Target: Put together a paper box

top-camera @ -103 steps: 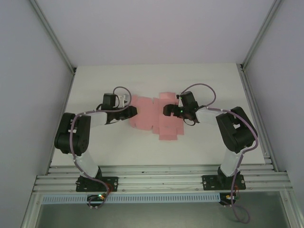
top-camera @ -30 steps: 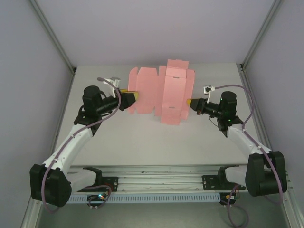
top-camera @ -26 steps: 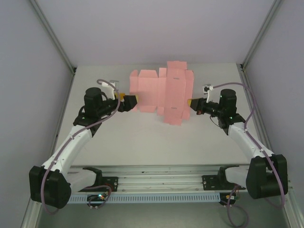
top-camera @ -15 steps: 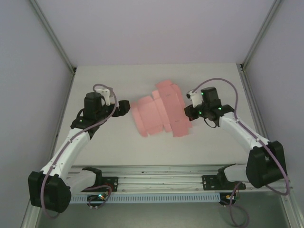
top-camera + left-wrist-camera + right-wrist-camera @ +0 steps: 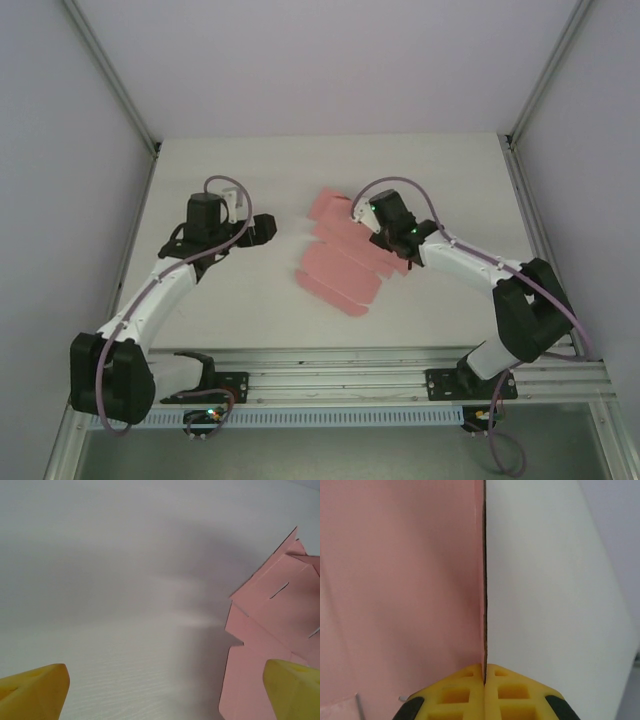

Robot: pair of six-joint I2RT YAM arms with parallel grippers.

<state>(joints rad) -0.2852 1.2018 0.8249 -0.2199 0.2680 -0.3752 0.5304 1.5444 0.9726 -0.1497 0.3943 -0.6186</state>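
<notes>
The paper box (image 5: pixel 335 275) is a flat pale pink die-cut sheet with flaps and slots, slanting across the middle of the table. My right gripper (image 5: pixel 374 230) is shut on the sheet's upper right part. In the right wrist view the yellow fingers (image 5: pixel 450 695) of the right gripper (image 5: pixel 484 672) pinch the thin edge of the paper box (image 5: pixel 400 580). My left gripper (image 5: pixel 270 228) stands open a little to the left of the sheet and does not touch it. In the left wrist view the left gripper (image 5: pixel 162 695) holds nothing, and the paper box (image 5: pixel 280 630) lies at the right.
The white table (image 5: pixel 200 320) is bounded by grey side walls and metal frame posts (image 5: pixel 110 75). A rail (image 5: pixel 340 385) with both arm bases runs along the near edge.
The left gripper opened, let go of the sheet and drew back to the left. The right gripper swung left and down with the sheet, which dropped from raised to low over the table.
</notes>
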